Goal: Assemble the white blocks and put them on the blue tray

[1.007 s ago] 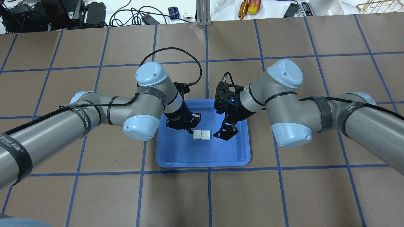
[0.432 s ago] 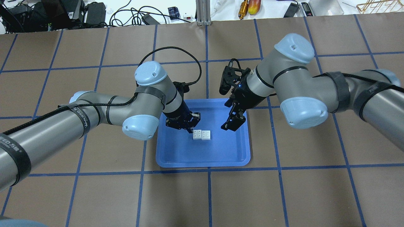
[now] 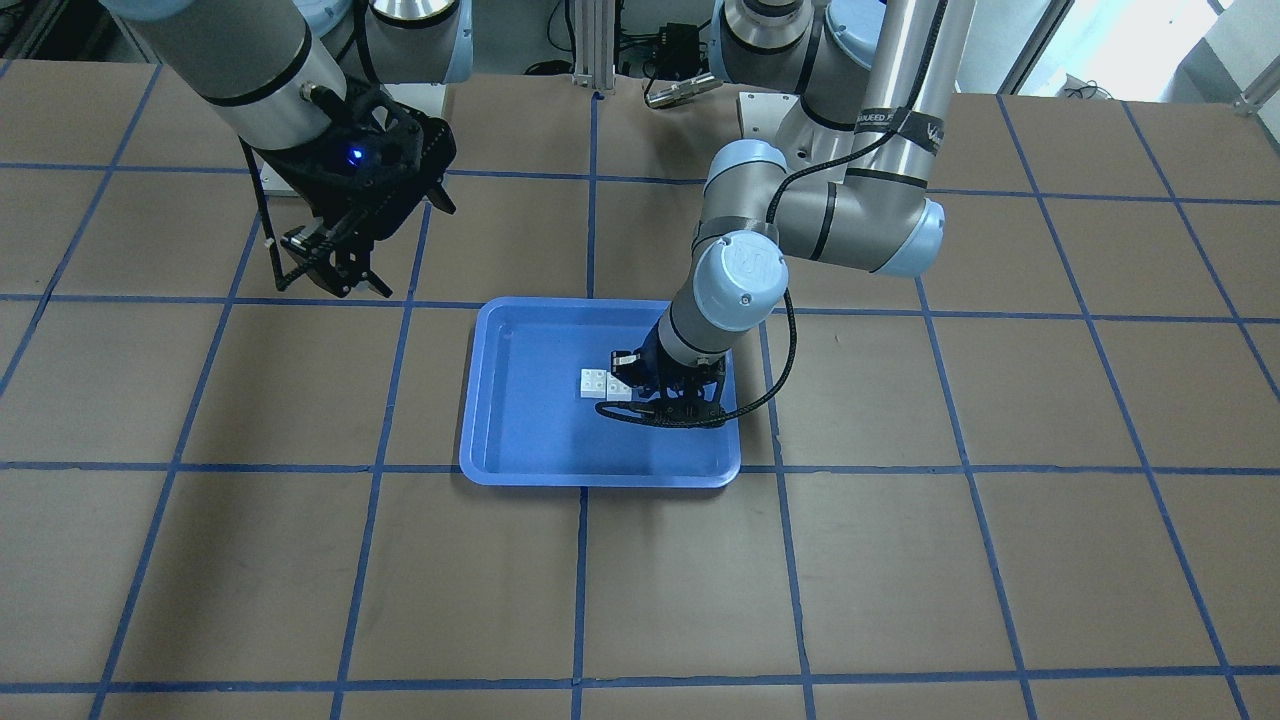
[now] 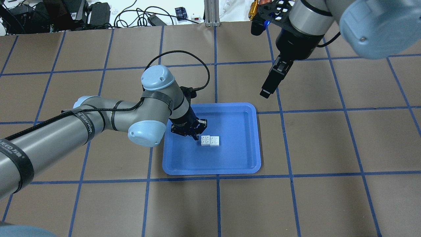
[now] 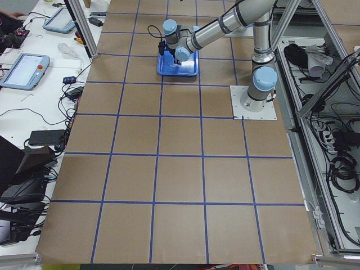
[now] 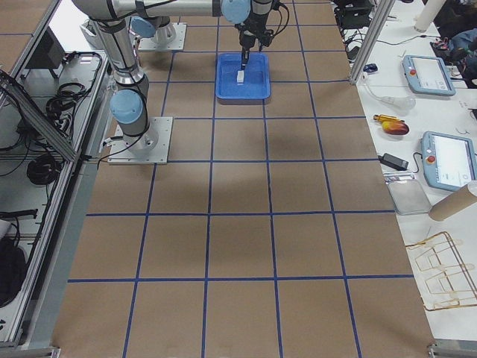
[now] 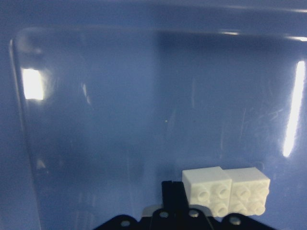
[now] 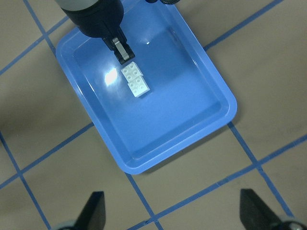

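Two white blocks [image 4: 210, 141] lie joined side by side on the floor of the blue tray [image 4: 210, 171]. They also show in the front view [image 3: 603, 385], the right wrist view [image 8: 135, 80] and the left wrist view [image 7: 225, 191]. My left gripper [image 4: 197, 133] is low inside the tray with its fingers together. Its tip [image 8: 123, 55] rests against the side of the nearer block and holds nothing. My right gripper [image 4: 265, 92] is open and empty. It hangs high above the table beyond the tray's far right corner, its fingertips [image 8: 96, 211] wide apart.
The tray [image 3: 600, 478] sits mid-table on brown paper with a blue tape grid. Cables, tools and boxes [image 4: 98, 13] lie beyond the far table edge. Operator tablets [image 6: 428, 74] lie on the side bench.
My right arm has lifted out of the tray and swung away to the far right. My left gripper and the joined blocks have stayed where they were.
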Available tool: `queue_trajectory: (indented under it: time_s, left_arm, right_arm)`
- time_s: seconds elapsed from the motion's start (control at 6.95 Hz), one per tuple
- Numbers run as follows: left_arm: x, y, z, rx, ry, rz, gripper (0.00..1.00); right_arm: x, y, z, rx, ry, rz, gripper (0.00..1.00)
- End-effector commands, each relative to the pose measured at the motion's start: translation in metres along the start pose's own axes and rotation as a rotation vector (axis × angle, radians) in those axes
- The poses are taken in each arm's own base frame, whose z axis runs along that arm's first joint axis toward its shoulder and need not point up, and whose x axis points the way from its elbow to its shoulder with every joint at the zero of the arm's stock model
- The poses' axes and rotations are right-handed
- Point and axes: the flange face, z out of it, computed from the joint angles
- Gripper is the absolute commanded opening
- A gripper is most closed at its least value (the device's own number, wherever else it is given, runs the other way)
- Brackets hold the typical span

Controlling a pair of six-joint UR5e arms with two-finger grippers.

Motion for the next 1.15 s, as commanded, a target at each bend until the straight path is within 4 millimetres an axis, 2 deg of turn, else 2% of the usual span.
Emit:
queue_trajectory:
  time_s: [0.0, 0.29, 0.58, 0.72, 0.86, 1.01]
  left_arm:
    - [0.0, -0.001, 0.005, -0.009, -0.001, -0.009, 0.0]
    - [0.003, -0.001, 0.005, -0.007, 0.001, -0.008, 0.0]
    - [0.005, -0.001, 0.005, -0.007, 0.002, -0.011, 0.01]
    - [0.005, -0.001, 0.005, -0.005, 0.004, -0.012, 0.02]
    - [0.006, 0.0, 0.005, -0.005, 0.007, -0.009, 0.02]
    - [0.006, 0.0, 0.005, -0.005, 0.007, -0.009, 0.02]
  right_arm:
    - [-0.006, 0.006, -0.043, -0.062, 0.072, 0.215, 1.0]
    - [-0.017, 0.011, -0.073, -0.09, 0.091, 0.415, 1.0]
    - [-0.011, 0.007, -0.072, -0.053, 0.119, 0.687, 1.0]
    - [-0.007, 0.002, -0.077, 0.004, 0.152, 0.717, 1.0]
    - [-0.002, 0.0, -0.075, 0.038, 0.178, 0.839, 1.0]
    - [0.004, 0.0, -0.075, 0.062, 0.221, 0.867, 1.0]
